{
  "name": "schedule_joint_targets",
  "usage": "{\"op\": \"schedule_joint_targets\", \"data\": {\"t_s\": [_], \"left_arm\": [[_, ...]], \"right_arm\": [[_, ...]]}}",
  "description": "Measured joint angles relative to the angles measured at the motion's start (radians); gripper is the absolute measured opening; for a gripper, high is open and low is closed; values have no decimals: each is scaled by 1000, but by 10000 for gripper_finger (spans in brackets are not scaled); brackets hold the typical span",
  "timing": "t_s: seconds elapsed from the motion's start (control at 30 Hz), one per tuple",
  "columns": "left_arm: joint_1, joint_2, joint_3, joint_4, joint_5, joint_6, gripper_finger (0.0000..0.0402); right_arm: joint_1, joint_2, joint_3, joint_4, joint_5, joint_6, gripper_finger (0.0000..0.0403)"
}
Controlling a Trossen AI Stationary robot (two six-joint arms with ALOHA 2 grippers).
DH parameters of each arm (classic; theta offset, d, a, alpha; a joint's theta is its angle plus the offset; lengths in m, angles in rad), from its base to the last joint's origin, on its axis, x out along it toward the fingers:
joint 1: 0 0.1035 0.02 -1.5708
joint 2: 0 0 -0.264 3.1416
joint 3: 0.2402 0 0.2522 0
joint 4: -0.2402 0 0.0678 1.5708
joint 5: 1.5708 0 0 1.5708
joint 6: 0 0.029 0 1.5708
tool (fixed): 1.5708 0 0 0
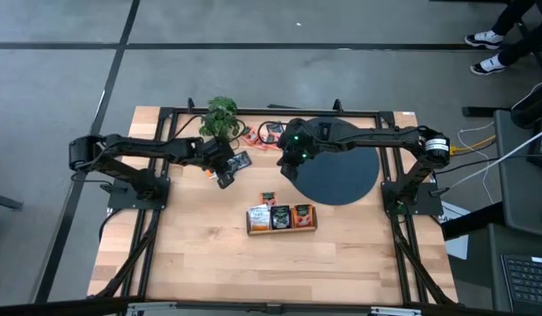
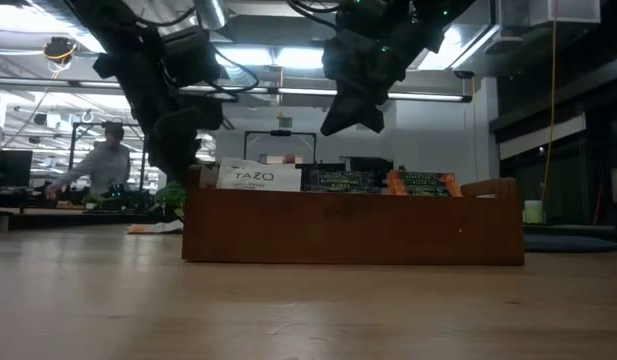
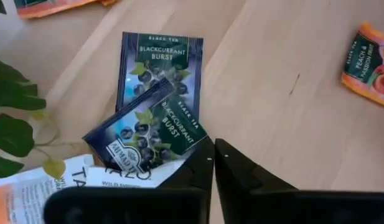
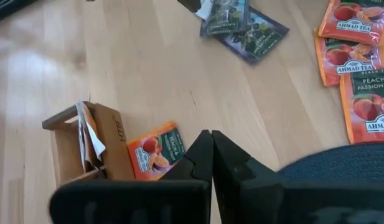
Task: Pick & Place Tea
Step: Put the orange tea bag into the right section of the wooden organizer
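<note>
Task partly done, by the look of it. The wooden box (image 1: 282,219) on the tabletop (image 1: 200,254) already held packets standing on edge in its compartments: a white one, a dark one, an orange one, seen from above and at table height. One orange packet (image 1: 268,197) lay flat just beside the box, on its far side, outside it; the right wrist view showed it against the box wall (image 4: 155,152). Counted as not yet placed.

Most loose tea remained well apart from the box, toward the plant (image 1: 221,117). Two dark blackcurrant packets (image 3: 155,99) lay overlapping on the wood, one tilted across the other, with a white packet (image 3: 111,177) poking out beneath them. More orange packets (image 4: 356,68) lay near the black disc (image 1: 338,171), on the plant's side of it. So the larger share looked still to be moved.

Left gripper (image 1: 227,168) sat between the plant and the box, low over the dark packets. Its fingers (image 3: 201,171) were together at the tips, right at the edge of the tilted dark packet; nothing visibly pinched between them. Whether they touched the packet could not be told.

Right gripper (image 1: 292,162) hung raised between the disc and the box, fingers (image 4: 201,155) closed, empty, pointing down toward the flat orange packet.
</note>
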Motion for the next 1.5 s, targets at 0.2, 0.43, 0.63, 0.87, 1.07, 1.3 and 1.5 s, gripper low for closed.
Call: {"op": "schedule_joint_targets", "data": {"t_s": [0.2,0.43,0.63,0.87,1.07,1.3,1.5], "left_arm": [[0,0,0,12,-8,2,58],[0,0,0,-10,-118,35,93],[0,0,0,-8,-132,30,89],[-2,0,0,68,-74,20,77],[-2,0,0,178,-73,3,70],[-2,1,1,308,-73,59,61],[-2,1,1,331,-59,52,55]], "right_arm": [[0,0,0,5,0,47,6],[0,0,0,58,0,134,22],[0,1,0,60,0,136,29],[-2,1,0,59,163,132,30],[-21,1,0,59,186,130,30],[-21,1,0,58,184,131,30],[-21,1,0,56,184,143,30]]}}
